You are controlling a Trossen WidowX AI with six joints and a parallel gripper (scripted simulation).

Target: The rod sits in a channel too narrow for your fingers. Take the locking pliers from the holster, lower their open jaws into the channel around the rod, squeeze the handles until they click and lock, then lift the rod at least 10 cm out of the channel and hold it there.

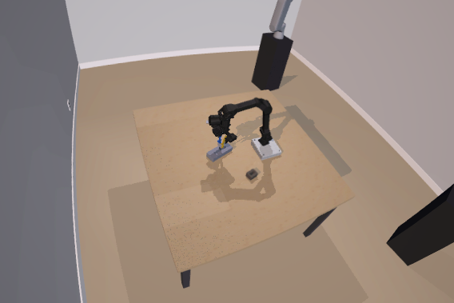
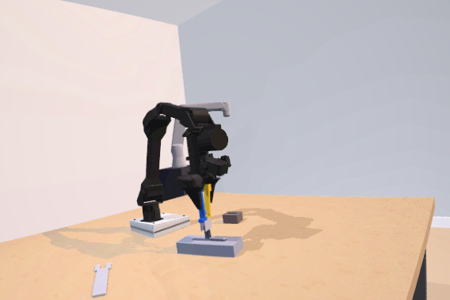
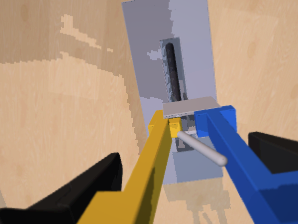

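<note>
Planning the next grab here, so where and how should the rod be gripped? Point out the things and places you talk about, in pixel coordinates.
By its exposed upper side, from straight above: the rod (image 3: 173, 70) lies lengthwise in a narrow slot in the block (image 1: 213, 157) (image 2: 206, 248) (image 3: 192, 30). I'd set one jaw of the pliers (image 1: 224, 141) (image 2: 207, 204) (image 3: 150, 175) along each long side, since the slot walls likely rule out reaching in sideways.
</note>
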